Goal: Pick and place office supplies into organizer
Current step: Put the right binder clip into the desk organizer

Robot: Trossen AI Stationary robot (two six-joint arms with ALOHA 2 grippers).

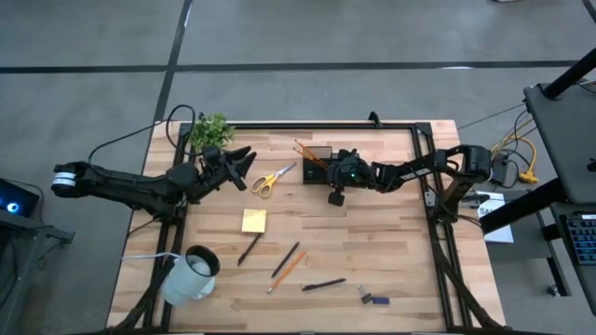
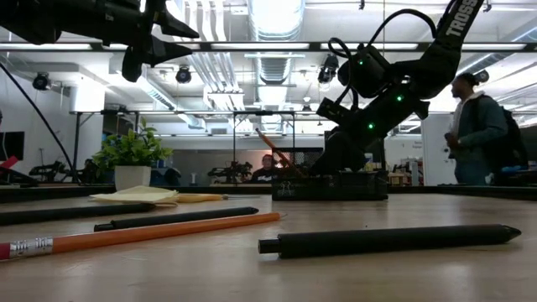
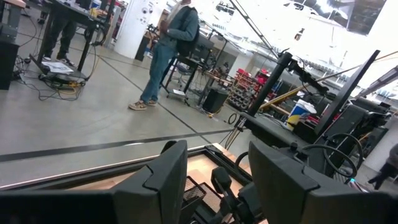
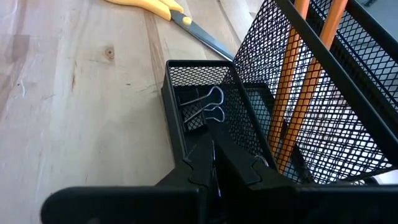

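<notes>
The right tool (image 4: 214, 163) hangs with its fingers pressed together on something thin, just above the small front compartment of the black mesh organizer (image 1: 318, 165) near the middle of the worktop's (image 1: 391, 270) far edge. A binder clip (image 4: 202, 106) lies in that compartment, and two orange pencils (image 4: 311, 93) stand in the tall one. The left tool (image 1: 244, 164), fingers spread and empty, hovers near the far left corner beside the yellow-handled scissors (image 1: 272, 179). The sticky-note pad (image 1: 253, 221), pens (image 1: 323, 285) and another pencil (image 1: 289, 270) lie toward the near edge.
</notes>
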